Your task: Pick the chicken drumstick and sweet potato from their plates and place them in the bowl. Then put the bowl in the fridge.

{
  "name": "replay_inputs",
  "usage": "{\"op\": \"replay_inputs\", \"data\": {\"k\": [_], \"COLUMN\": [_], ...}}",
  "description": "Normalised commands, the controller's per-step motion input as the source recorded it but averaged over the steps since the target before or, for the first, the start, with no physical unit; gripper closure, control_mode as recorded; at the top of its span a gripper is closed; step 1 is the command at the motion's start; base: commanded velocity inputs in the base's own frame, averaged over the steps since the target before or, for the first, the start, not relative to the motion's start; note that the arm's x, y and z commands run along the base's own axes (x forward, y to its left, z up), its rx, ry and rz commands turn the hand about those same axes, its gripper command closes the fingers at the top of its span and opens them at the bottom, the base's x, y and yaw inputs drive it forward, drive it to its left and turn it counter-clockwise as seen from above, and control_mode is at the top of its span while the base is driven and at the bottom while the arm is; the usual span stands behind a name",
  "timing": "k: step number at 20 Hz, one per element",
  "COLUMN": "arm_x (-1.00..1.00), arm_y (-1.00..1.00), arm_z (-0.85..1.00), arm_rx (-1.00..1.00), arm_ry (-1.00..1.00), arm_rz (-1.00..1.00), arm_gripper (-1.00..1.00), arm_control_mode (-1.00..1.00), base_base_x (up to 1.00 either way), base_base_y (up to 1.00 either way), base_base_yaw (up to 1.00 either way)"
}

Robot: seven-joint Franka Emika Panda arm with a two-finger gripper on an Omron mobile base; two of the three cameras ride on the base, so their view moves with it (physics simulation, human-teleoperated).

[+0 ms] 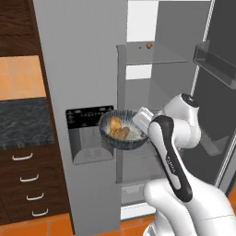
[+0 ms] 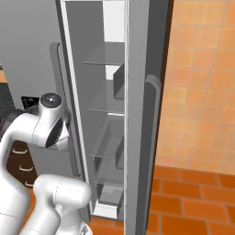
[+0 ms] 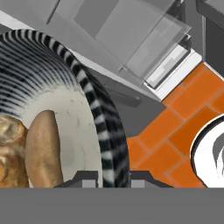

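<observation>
Arm bent at elbow, forearm reaching up-left toward the open fridge (image 1: 87, 55). Gripper (image 3: 113, 178) clamps the rim of the bowl (image 1: 120, 140), one finger each side of the wall, holding it in the air in front of the closed dispenser door, just beside the open compartment. Bowl is tilted. Inside it: chicken drumstick (image 1: 115, 124) and sweet potato (image 1: 123, 132), touching. Fridge shelves (image 2: 104, 111) pale; a small brown item on the upper shelf, too small to tell. Orange tile floor (image 3: 183, 105) below.
</observation>
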Motion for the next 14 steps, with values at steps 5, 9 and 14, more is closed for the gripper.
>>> {"op": "replay_inputs", "data": {"k": [5,9,14], "arm_x": [0.13,-0.20,0.50], "arm_y": [-0.27,-0.93,-0.75], "arm_z": [0.29,0.42,0.18], "arm_rx": [0.03,0.15,0.05], "arm_ry": [-0.22,-0.17,-0.01], "arm_rz": [-0.45,-0.17,-0.11], "arm_gripper": [1.00,1.00,1.00], "arm_control_mode": [-1.00,-1.00,-1.00], "base_base_x": [0.00,0.00,0.00], "base_base_y": [0.00,0.00,0.00], "base_base_yaw": [0.00,0.00,0.00]}}
